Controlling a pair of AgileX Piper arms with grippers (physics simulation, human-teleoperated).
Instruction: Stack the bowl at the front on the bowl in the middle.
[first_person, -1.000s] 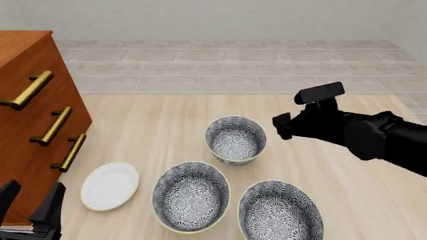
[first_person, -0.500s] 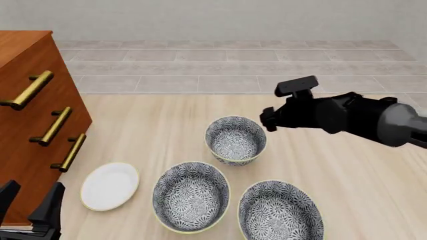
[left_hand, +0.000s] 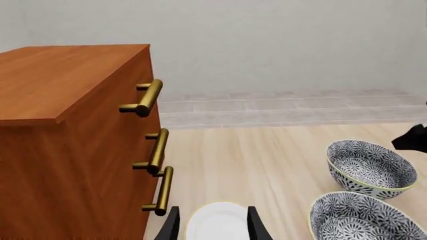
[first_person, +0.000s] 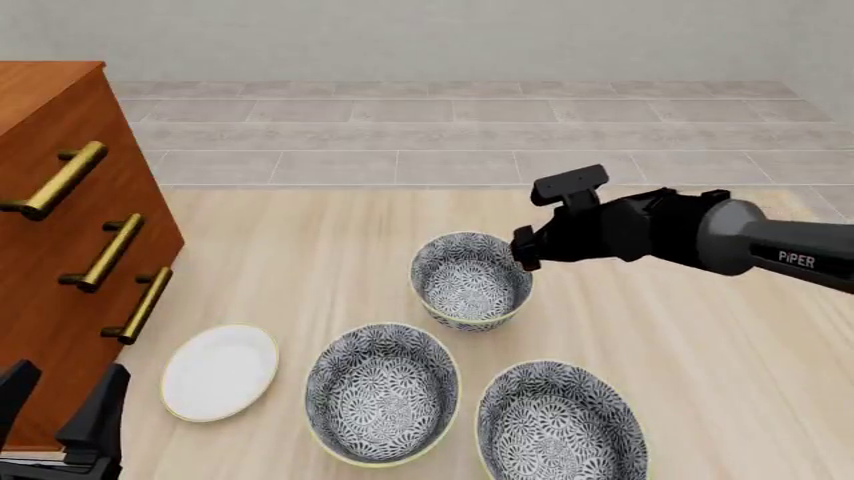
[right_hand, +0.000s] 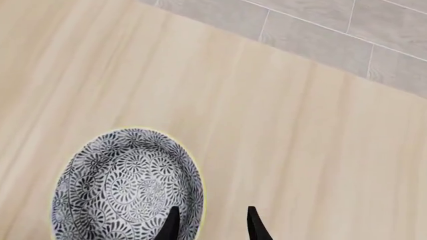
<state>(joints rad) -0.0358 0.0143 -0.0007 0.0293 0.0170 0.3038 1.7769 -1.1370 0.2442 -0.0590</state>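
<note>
Three floral bowls with pale yellow rims stand on the table. The bowl at the front (first_person: 471, 280) (right_hand: 127, 185) (left_hand: 370, 167) is the one farthest forward. The bowl in the middle (first_person: 383, 392) (left_hand: 363, 225) sits nearer and to the left, and a third bowl (first_person: 562, 425) is nearest on the right. My right gripper (first_person: 523, 250) (right_hand: 212, 227) is open at the forward bowl's right rim, and in the right wrist view the rim edge lies between its fingers. My left gripper (first_person: 60, 405) (left_hand: 212, 230) is open and holds nothing, low at the left by the cabinet.
A wooden cabinet (first_person: 67, 240) with three brass handles fills the left side. A small white plate (first_person: 220, 372) lies between it and the bowls. Grey tiled floor runs beyond the table's far edge.
My right arm has swung left and down, from right of the bowls to the forward bowl's right rim. The left arm and all bowls have not moved.
</note>
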